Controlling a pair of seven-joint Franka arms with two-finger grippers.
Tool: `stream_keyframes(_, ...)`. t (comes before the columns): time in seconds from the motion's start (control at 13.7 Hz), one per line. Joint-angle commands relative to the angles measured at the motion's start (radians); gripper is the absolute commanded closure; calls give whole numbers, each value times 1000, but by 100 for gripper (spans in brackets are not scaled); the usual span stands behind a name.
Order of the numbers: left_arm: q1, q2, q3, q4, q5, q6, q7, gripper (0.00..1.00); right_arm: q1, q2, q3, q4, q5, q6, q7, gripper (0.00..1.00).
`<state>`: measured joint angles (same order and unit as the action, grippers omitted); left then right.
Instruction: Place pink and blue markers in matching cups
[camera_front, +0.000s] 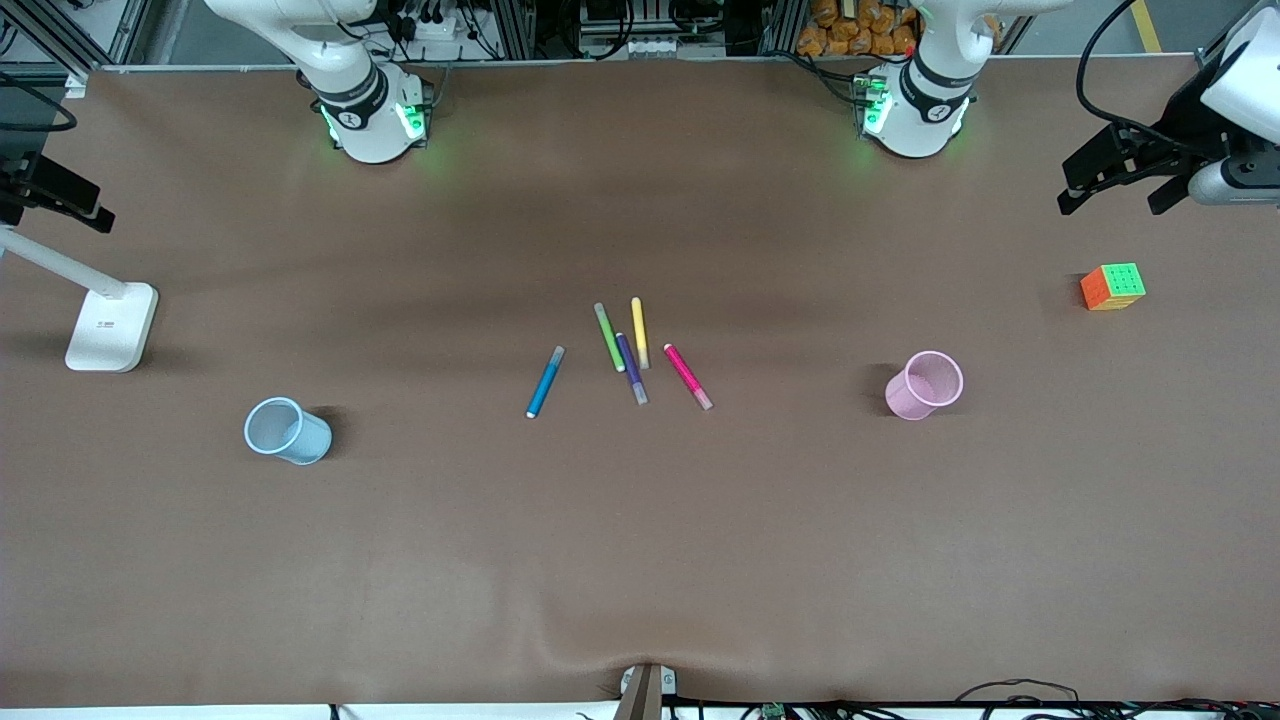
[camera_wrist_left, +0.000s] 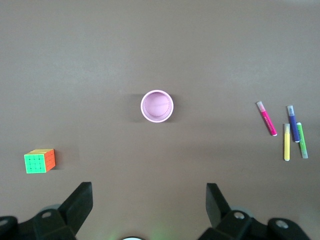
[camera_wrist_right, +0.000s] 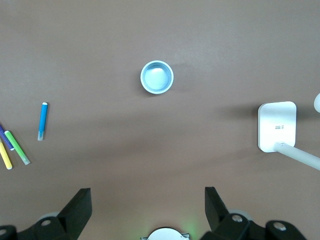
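Observation:
The blue marker (camera_front: 545, 382) and the pink marker (camera_front: 688, 376) lie flat mid-table, on either side of a cluster of other pens. The light blue cup (camera_front: 287, 430) stands toward the right arm's end, the pink cup (camera_front: 925, 385) toward the left arm's end. My left gripper (camera_front: 1118, 198) is open and empty, high over the table near the pink cup (camera_wrist_left: 157, 106); its view also shows the pink marker (camera_wrist_left: 266, 118). My right gripper (camera_front: 60, 195) is open and empty, high over the blue cup's (camera_wrist_right: 156, 77) end; its view also shows the blue marker (camera_wrist_right: 42, 121).
Green (camera_front: 609, 337), yellow (camera_front: 639, 332) and dark purple (camera_front: 631, 368) pens lie between the two markers. A colourful cube (camera_front: 1113, 286) sits near the left arm's end. A white lamp base (camera_front: 112, 326) stands near the right arm's end.

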<state>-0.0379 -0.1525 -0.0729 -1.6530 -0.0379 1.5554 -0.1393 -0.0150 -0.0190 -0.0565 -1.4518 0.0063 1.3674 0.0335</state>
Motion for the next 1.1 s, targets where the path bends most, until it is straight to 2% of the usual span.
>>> stream_keyframes(0.0,1,18,-8,44,41,-50,21,0,1,-1,-5,2,17,2,-4,0)
stream_keyframes(0.8,-5,31,-15,47,-2,-51,6,0,-3,1,-6,2,17,1,-4,0)
stream_keyframes(1.02,-2,31,-36,42,-2,-51,0,0,-2,1,-8,4,17,1,-4,0)
